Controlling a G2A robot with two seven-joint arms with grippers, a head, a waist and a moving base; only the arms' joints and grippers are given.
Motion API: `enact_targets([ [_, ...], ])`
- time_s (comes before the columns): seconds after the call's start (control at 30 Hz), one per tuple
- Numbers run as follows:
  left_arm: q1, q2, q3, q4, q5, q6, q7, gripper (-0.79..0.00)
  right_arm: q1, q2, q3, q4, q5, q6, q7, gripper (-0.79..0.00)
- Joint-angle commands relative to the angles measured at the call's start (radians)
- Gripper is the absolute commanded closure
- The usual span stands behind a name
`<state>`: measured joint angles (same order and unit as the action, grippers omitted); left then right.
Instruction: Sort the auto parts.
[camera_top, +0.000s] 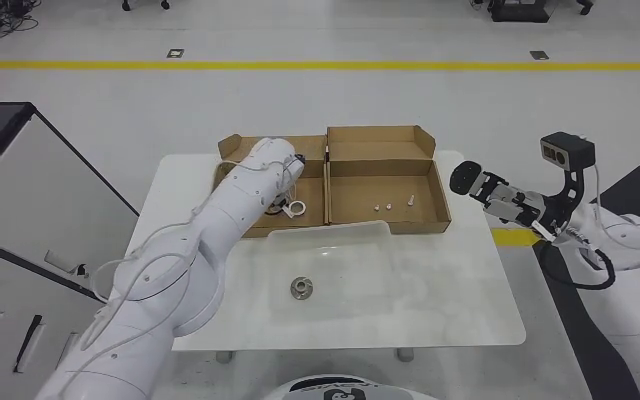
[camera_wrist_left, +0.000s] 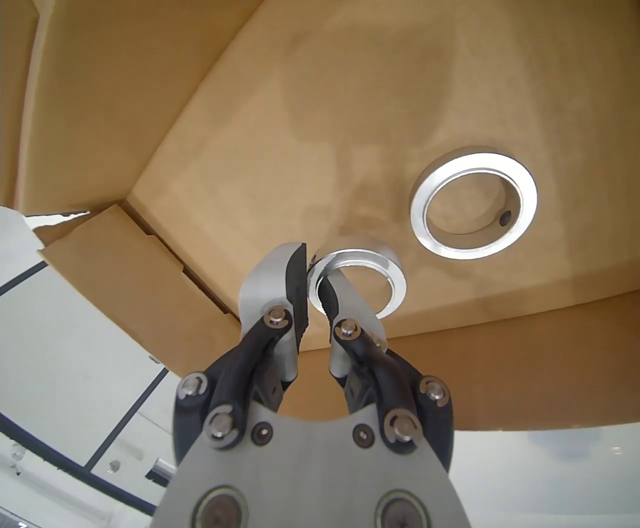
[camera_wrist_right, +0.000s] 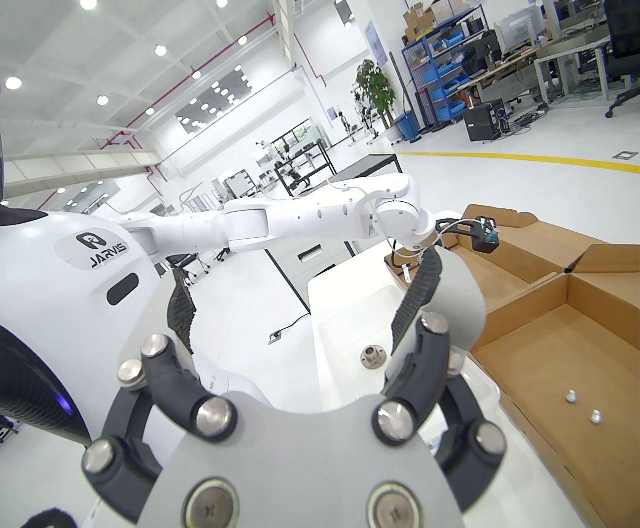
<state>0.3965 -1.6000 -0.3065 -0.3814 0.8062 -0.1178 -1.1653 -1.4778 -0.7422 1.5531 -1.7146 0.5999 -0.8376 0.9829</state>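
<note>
My left gripper (camera_wrist_left: 314, 285) is shut on the wall of a small metal ring (camera_wrist_left: 370, 270), one finger inside it and one outside, just above the floor of the left cardboard box (camera_wrist_left: 310, 125). A larger metal ring (camera_wrist_left: 474, 216) lies flat on that floor nearby. In the top view the left arm (camera_top: 262, 175) reaches into this box (camera_top: 232, 178), with a ring (camera_top: 297, 209) beside its wrist. My right gripper (camera_top: 468, 180) (camera_wrist_right: 300, 305) hangs open with nothing in it off the table's right side. A flanged metal hub (camera_top: 302, 288) (camera_wrist_right: 374, 356) sits in the white tray (camera_top: 340, 250).
The right cardboard box (camera_top: 390, 155) (camera_wrist_right: 540, 340) holds a few small bolts (camera_top: 388, 202) (camera_wrist_right: 571, 397). Both boxes stand at the back of the white table (camera_top: 480, 290), with the tray in front of them. A dark-framed panel (camera_top: 40, 190) stands to the left.
</note>
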Motion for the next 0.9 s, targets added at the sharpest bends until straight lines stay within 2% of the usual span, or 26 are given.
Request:
enact_targets([
  [0.0, -0.002, -0.012, -0.001, 0.024, 0.0, -0.004, 0.01, 0.0, 0.0, 0.0, 0.0, 0.0, 0.0, 0.0, 0.0, -0.785],
  [0.07, 0.0, -0.023, -0.002, 0.046, 0.001, -0.005, 0.021, 0.0, 0.0, 0.0, 0.0, 0.0, 0.0, 0.0, 0.0, -0.785],
  [0.17, 0.004, -0.038, -0.002, 0.076, 0.003, -0.004, 0.033, -0.065, 0.0, 0.0, 0.0, 0.0, 0.0, 0.0, 0.0, -0.785],
  [0.27, 0.006, -0.05, -0.006, 0.102, 0.001, -0.008, 0.036, -0.169, 0.0, 0.0, 0.0, 0.0, 0.0, 0.0, 0.0, -0.785],
  [0.37, 0.002, -0.061, -0.01, 0.122, 0.0, -0.011, 0.041, -0.379, 0.0, 0.0, 0.0, 0.0, 0.0, 0.0, 0.0, -0.785],
  [0.4, 0.0, -0.063, -0.012, 0.128, 0.0, -0.012, 0.041, -0.603, 0.0, 0.0, 0.0, 0.0, 0.0, 0.0, 0.0, -0.785],
  [0.43, -0.002, -0.066, -0.013, 0.134, -0.001, -0.012, 0.043, -0.72, 0.0, 0.0, 0.0, 0.0, 0.0, 0.0, 0.0, -0.785],
  [0.47, -0.006, -0.068, -0.015, 0.141, 0.0, -0.012, 0.043, -0.785, 0.0, 0.0, 0.0, 0.0, 0.0, 0.0, 0.0, -0.785],
  [0.87, -0.091, -0.072, -0.049, 0.172, -0.007, -0.016, 0.057, -0.785, 0.0, 0.0, 0.0, 0.0, 0.0, 0.0, 0.0, -0.785],
])
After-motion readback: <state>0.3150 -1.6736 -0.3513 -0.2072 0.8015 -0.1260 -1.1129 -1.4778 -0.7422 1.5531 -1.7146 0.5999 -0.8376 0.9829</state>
